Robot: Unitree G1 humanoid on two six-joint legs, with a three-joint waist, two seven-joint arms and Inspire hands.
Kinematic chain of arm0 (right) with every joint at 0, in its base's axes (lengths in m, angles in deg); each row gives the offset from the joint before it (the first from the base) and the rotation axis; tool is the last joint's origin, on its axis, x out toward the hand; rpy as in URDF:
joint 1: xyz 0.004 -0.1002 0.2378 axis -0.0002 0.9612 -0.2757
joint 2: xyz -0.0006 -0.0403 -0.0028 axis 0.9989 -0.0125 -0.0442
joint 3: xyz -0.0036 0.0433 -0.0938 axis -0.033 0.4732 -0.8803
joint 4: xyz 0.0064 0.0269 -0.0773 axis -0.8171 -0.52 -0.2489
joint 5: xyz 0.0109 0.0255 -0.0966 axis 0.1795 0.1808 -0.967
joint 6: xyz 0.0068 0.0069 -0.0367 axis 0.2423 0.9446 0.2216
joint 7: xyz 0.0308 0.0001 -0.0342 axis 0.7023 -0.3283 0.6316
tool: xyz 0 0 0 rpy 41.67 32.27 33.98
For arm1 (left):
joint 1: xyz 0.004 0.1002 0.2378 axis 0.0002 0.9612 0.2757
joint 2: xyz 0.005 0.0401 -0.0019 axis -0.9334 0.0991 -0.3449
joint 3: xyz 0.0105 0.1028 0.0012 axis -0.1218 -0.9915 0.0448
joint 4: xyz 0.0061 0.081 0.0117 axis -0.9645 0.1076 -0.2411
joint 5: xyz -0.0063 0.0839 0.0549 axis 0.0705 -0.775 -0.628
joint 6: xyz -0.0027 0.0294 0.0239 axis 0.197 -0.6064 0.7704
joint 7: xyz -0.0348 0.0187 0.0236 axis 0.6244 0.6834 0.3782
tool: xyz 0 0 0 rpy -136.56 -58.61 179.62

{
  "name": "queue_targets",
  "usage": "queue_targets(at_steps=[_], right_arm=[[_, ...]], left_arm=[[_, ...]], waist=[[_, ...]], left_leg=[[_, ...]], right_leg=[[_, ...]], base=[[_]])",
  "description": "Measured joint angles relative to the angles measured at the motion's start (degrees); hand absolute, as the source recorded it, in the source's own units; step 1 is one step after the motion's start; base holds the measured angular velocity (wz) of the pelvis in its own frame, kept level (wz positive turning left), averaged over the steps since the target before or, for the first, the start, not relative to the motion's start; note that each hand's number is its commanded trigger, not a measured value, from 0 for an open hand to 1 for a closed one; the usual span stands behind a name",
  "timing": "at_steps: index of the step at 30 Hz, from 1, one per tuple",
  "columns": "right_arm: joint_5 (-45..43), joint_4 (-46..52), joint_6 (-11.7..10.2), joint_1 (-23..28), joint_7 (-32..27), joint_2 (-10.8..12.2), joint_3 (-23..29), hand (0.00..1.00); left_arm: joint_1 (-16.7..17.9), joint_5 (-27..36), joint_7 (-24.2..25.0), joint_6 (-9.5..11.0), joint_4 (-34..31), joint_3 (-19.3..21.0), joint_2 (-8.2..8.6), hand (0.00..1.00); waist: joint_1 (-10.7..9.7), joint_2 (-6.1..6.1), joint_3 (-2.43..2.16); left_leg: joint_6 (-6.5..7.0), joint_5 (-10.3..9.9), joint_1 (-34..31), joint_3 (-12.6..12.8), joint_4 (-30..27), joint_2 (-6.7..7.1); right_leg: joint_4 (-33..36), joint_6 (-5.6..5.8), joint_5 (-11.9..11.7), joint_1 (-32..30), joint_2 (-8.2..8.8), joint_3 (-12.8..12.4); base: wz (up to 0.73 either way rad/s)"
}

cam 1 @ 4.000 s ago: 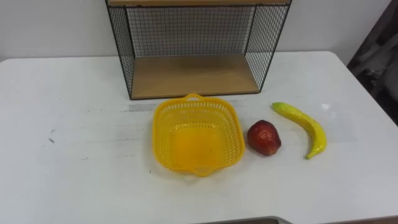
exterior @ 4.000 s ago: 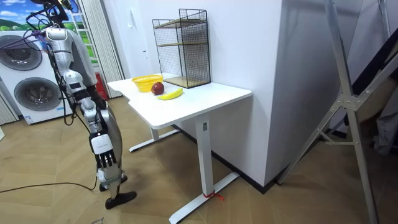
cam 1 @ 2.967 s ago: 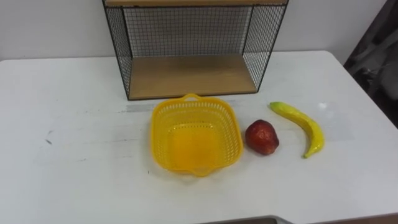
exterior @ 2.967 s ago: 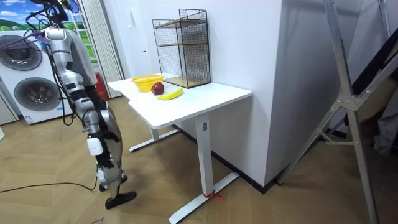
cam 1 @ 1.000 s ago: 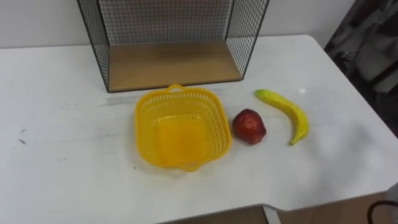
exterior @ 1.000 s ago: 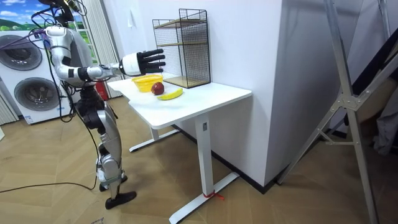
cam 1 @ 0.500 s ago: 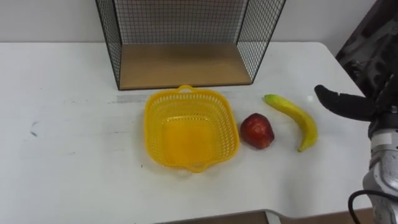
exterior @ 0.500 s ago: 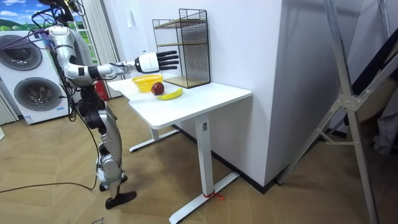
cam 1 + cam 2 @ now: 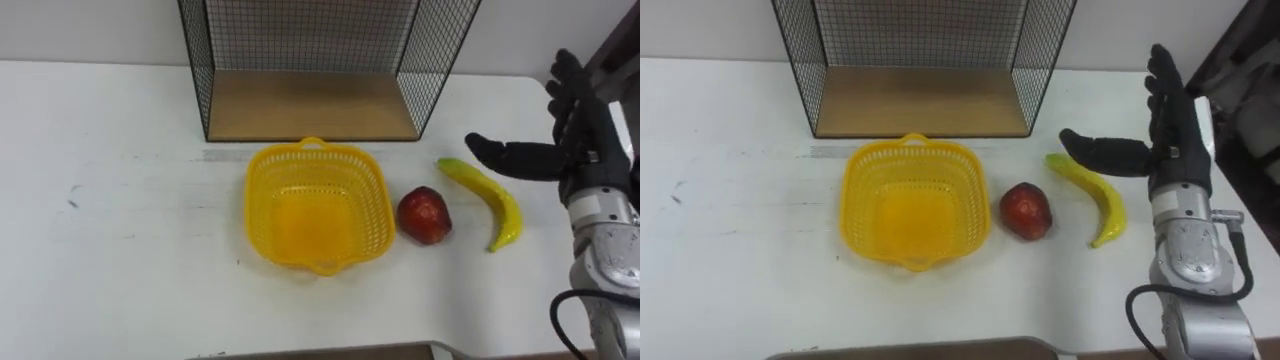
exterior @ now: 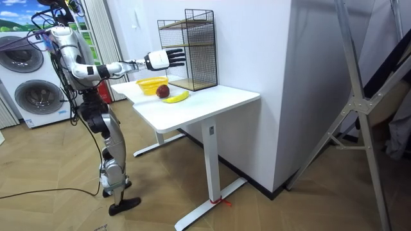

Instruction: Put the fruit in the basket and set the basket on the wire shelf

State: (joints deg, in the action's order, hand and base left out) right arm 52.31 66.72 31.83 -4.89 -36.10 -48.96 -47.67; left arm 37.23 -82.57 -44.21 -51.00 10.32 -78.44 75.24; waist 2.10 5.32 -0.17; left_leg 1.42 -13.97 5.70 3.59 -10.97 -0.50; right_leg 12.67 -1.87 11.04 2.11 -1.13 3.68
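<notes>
so the white table (image 9: 120, 150) bears everything, and the robot stands at its end on the room view's left with its right arm stretched out over the top. at the back stands the wire shelf (image 9: 310, 105), its wooden floor bare, and just in front of it sits the yellow basket (image 9: 318, 225), holding nothing. right hand (image 9: 585, 140) hovers near the far end of the banana (image 9: 490, 195), fingers straight and spread wide, thumb pointing toward the shelf, gripping nothing, while the red apple (image 9: 424, 216) lies between basket and banana.
</notes>
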Motion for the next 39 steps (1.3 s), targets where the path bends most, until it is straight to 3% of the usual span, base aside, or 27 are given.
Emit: queue_targets(at_steps=[8, 14, 23, 39], right_arm=[[-1.75, -0.13, 0.02, 0.02, 2.68, 0.01, -4.13, 0.00], [-2.04, -2.08, 1.64, 0.02, 6.24, 0.01, -4.49, 0.00], [-4.05, -4.18, 1.63, 0.01, 6.57, 0.01, -6.26, 0.00], [-6.45, -8.74, 1.64, 0.37, 8.34, 0.04, -6.32, 0.00]], left_arm=[[0.06, 0.04, -0.01, -0.30, 0.35, -0.07, 0.02, 0.00], [-0.81, -0.15, 0.01, -1.29, 0.39, -1.27, 0.17, 0.00], [-1.15, -1.90, 0.01, -1.23, 0.68, -2.29, 0.11, 0.00], [-0.92, -2.33, 0.02, -1.21, 0.02, -2.14, 0.08, 0.00]], waist=[[0.32, -0.93, 0.70], [0.92, -1.38, 0.39], [1.39, -1.52, 0.09], [1.27, -1.31, 0.32]], left_leg=[[0.00, 0.00, 0.02, -0.64, -0.18, -0.01], [-0.01, -0.01, -0.14, -1.01, -0.22, 0.09], [-0.02, 0.00, 0.32, -1.25, -0.38, 0.10], [-0.01, 0.01, 1.03, -0.91, -0.30, 0.16]], right_leg=[[-0.15, 0.04, -0.17, 0.62, 0.12, 0.67], [-0.14, 0.02, -0.18, 0.61, 0.12, 1.18], [-0.15, 0.02, -0.18, 0.90, 0.25, 1.19], [-1.05, 0.07, -0.41, 1.91, 0.48, 1.08]], base=[[0.03], [0.03], [0.00], [0.00]])
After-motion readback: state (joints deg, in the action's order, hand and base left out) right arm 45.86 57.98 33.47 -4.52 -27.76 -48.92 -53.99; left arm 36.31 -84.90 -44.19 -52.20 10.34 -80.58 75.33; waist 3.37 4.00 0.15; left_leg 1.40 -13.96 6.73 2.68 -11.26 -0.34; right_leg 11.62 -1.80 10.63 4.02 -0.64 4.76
